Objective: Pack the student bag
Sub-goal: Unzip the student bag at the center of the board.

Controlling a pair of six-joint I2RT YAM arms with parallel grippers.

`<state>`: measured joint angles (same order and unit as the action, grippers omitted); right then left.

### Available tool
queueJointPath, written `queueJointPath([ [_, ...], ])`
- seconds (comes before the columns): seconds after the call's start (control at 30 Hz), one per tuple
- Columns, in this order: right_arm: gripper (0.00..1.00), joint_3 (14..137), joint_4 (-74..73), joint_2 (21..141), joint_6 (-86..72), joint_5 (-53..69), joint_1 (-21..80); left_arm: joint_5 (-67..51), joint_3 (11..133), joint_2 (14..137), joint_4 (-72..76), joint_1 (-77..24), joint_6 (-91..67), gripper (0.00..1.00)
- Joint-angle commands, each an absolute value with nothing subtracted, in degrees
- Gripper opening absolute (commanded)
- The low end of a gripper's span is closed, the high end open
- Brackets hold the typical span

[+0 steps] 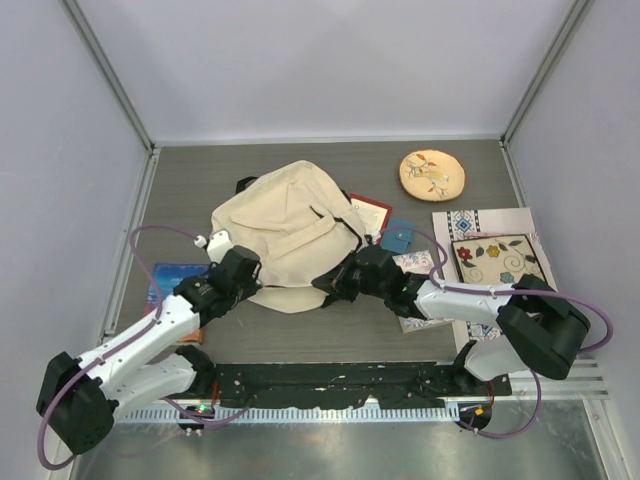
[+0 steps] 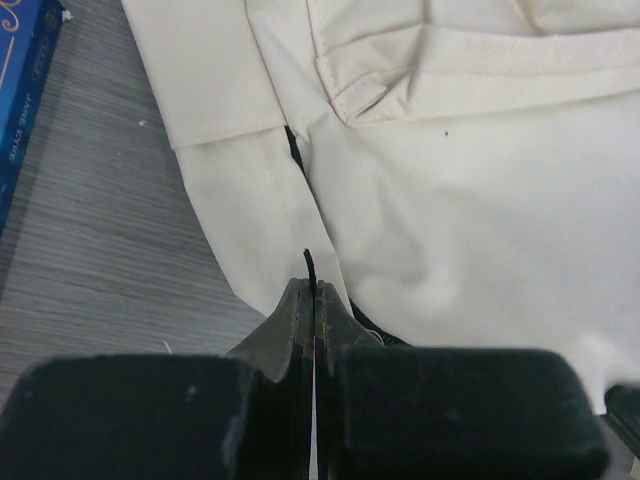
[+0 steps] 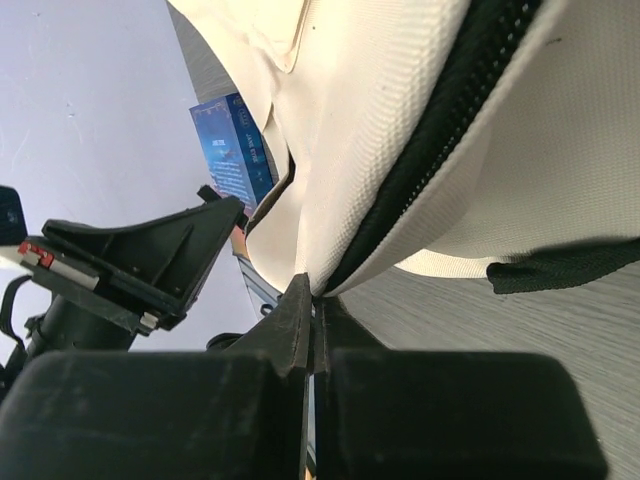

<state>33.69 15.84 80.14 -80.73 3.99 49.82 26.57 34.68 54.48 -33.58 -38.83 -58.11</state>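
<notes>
Step in hand: getting the bag [image 1: 285, 235] open, nothing packed yet as far as I can judge; it lies flat in the middle of the table [image 1: 200, 180], near edge toward my bases.

My left gripper [image 2: 313, 298] is shut tight at the bag's near-left edge; a thin black tip shows between the jaws, a zip pull or cord, I cannot tell which; cream cloth lies beyond the fingertips.

My right gripper [image 3: 312, 300] is also pinched shut, on the bag's rim right where the black zip [image 3: 440, 130] runs into the jaws; the cloth rises off the table there.

Next move, as I read it: lift the right grip, so the mouth gapes; this calls for a slow pull, since the right hold is a thin bite on soft cloth and could slip.

Around: blue book [image 1: 175, 280] just left of the bag, beside my left arm; red-edged book [image 1: 372, 212] and small teal book [image 1: 398, 236] at the bag's right side, touching or tucked under it; round stitched disc [image 1: 432, 173] far right; flowered mat [image 1: 497, 258] under my right arm.

In the way: my right arm is busy holding the bag, so that gripper is not free for a book; my right forearm lies across the right-hand books.
</notes>
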Motion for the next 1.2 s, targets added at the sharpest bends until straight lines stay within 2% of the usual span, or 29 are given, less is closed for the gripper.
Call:
queueJointPath([
  [0.0,0.01,31.9,15.5,76.9,-78.6,0.8,49.4,31.5,35.3,55.7,-35.9,-32.2,-50.0,0.00],
  [0.1,0.01,31.2,15.4,76.4,-78.5,0.8,49.4,29.7,35.7,58.5,-34.5,-28.1,-48.0,0.00],
  [0.3,0.01,31.0,15.7,75.5,-78.3,0.7,49.4,22.9,35.6,63.1,-31.5,-26.5,-45.5,0.00],
  [0.47,0.01,32.2,17.0,76.6,-77.0,1.8,49.5,5.1,29.8,60.0,-22.2,-26.5,-43.9,0.00],
  [0.53,0.01,32.2,17.5,77.3,-77.1,2.2,49.4,2.6,27.5,58.7,-18.7,-26.5,-44.9,0.00],
  [0.77,0.01,31.4,17.3,76.6,-76.8,2.5,49.4,6.3,29.3,67.0,-23.3,-26.2,-45.7,0.00],
  [1.0,0.01,30.1,15.8,74.3,-76.7,1.6,49.5,23.3,36.4,71.2,-32.4,-24.7,-45.4,0.00],
  [1.17,0.01,30.1,15.6,73.9,-76.2,1.2,49.4,22.8,39.7,70.2,-32.6,-23.8,-42.3,0.00],
])
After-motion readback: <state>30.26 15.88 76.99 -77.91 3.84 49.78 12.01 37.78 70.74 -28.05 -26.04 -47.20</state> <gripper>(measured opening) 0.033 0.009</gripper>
